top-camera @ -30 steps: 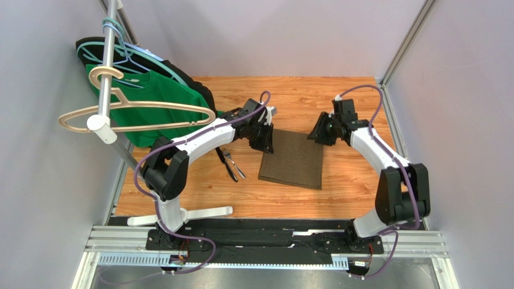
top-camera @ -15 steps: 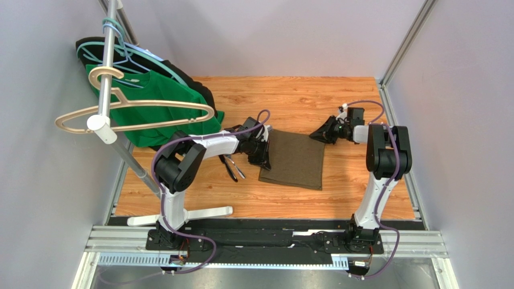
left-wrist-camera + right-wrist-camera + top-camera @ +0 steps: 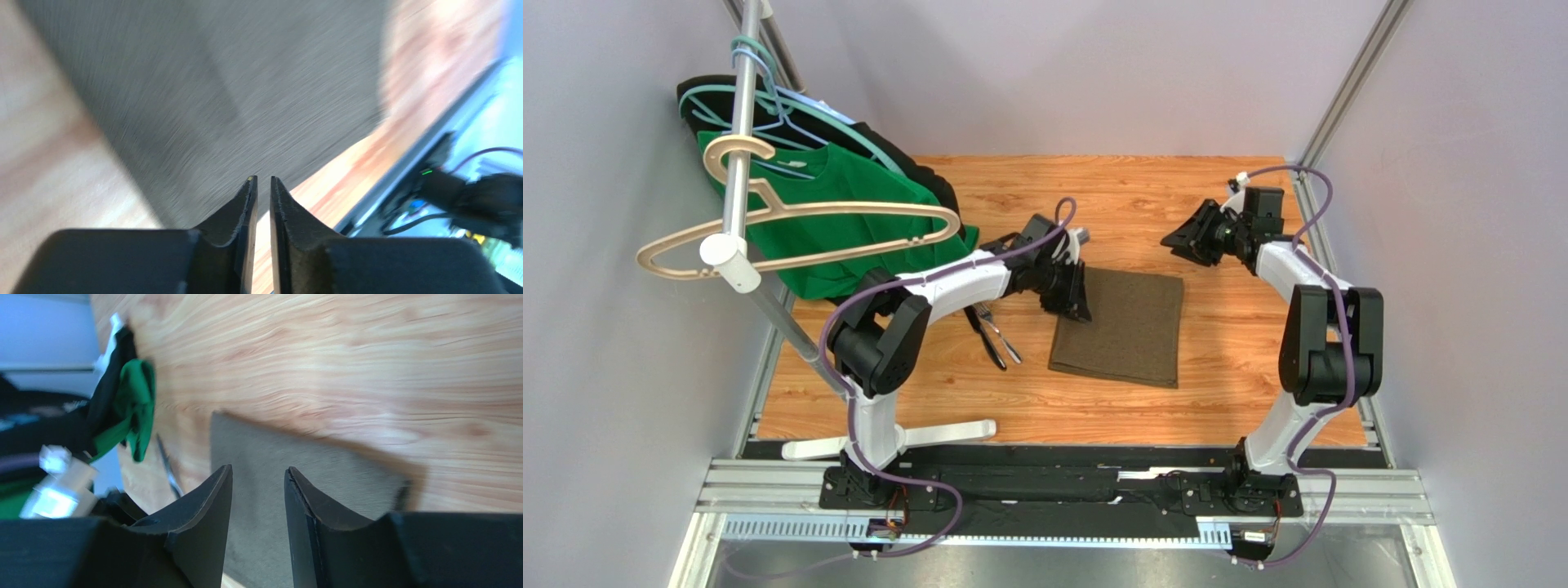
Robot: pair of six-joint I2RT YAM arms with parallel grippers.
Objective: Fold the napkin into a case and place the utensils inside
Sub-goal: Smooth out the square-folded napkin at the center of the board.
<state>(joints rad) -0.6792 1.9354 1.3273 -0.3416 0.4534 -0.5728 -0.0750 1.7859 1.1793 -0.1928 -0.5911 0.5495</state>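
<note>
The olive-brown napkin point(image 3: 1120, 326) lies flat on the wooden table as a roughly square folded cloth. It also shows blurred in the left wrist view point(image 3: 233, 79) and in the right wrist view point(image 3: 350, 478). My left gripper point(image 3: 1078, 298) is over the napkin's far left corner. Its jaws point(image 3: 261, 179) are shut to a thin slit with nothing between them. My right gripper point(image 3: 1181, 240) hovers above bare wood beyond the napkin's far right corner, open and empty point(image 3: 258, 468). The dark-handled utensils point(image 3: 994, 337) lie left of the napkin, and one shows in the right wrist view point(image 3: 166, 458).
A green shirt point(image 3: 830, 208) over a black garment hangs from hangers on a metal rack pole point(image 3: 748, 123) at the far left. The shirt also shows in the right wrist view point(image 3: 138, 404). The rack's white foot point(image 3: 934, 431) lies near the front edge. Grey walls enclose the table.
My right gripper has moved off the napkin's far right corner toward the far right. My left gripper has shifted slightly right along the napkin's left edge. The napkin lies flat.
</note>
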